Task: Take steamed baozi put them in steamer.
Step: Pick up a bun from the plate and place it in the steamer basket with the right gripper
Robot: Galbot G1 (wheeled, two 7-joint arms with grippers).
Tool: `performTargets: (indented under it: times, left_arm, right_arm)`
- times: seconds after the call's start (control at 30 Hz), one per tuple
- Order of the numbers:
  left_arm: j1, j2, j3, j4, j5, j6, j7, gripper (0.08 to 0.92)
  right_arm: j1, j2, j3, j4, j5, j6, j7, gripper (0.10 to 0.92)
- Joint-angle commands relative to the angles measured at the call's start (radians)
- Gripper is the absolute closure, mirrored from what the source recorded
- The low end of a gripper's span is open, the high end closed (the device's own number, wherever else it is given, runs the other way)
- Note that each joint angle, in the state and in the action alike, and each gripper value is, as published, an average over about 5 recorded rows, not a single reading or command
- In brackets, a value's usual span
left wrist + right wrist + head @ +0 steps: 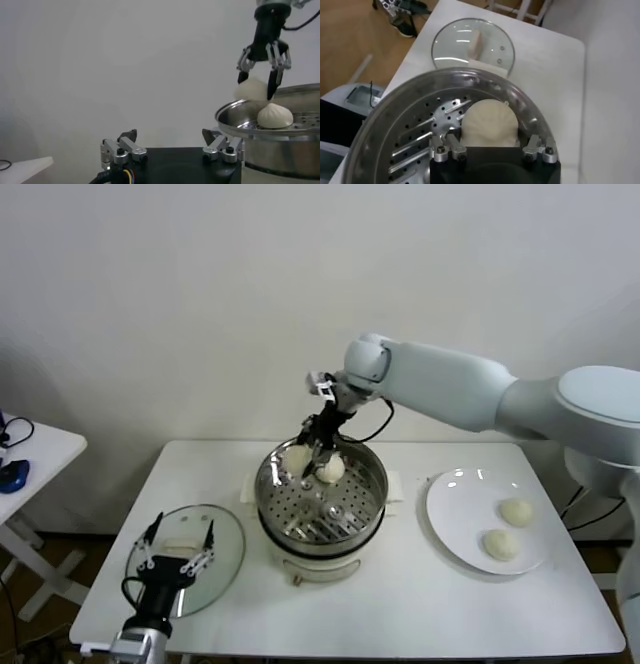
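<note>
My right gripper (307, 452) hangs over the far left part of the steamer (372, 484) and is shut on a cream-white baozi (296, 456), held about level with the rim. The right wrist view shows this baozi (487, 122) between the fingers above the perforated tray (415, 145). The left wrist view shows it (252, 89) in the right gripper (257, 82). A second baozi (331, 469) lies on the tray beside it. Two more baozi (517, 511) (500, 544) lie on the white plate (450, 504) at the right. My left gripper (180, 534) is open and empty over the glass lid.
The round glass lid (225, 544) lies flat on the white table (400, 604) left of the steamer, and also shows in the right wrist view (471, 44). A smaller white side table (40, 454) stands at the far left. A white wall is behind.
</note>
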Motion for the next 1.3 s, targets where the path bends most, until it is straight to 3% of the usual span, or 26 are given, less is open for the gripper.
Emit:
performTargets:
  times: [0.03,0.8,1.03,1.3]
  left_arm:
    - [0.002,-0.001,-0.001,0.003,-0.002,-0.001,0.000,0.177]
    - [0.001,-0.003,-0.001,0.012,-0.004,-0.007,0.000,0.177]
    - [-0.001,-0.002,-0.002,0.010,-0.005,-0.006,0.000,0.177]
    - [-0.008,0.001,0.001,0.010,-0.002,-0.001,0.000,0.177]
  right_arm:
    - [-0.054,0.056,-0.009,-0.021,-0.014,-0.004,0.006,0.296]
    - [-0.076,0.060,-0.036,-0.024,-0.083,0.018,0.006,0.289]
    - [-0.082,0.063,-0.033,-0.025,-0.096,0.031,0.007,0.212]
    - [-0.017,0.024,-0.010,-0.005,-0.108,0.051,-0.044,0.203]
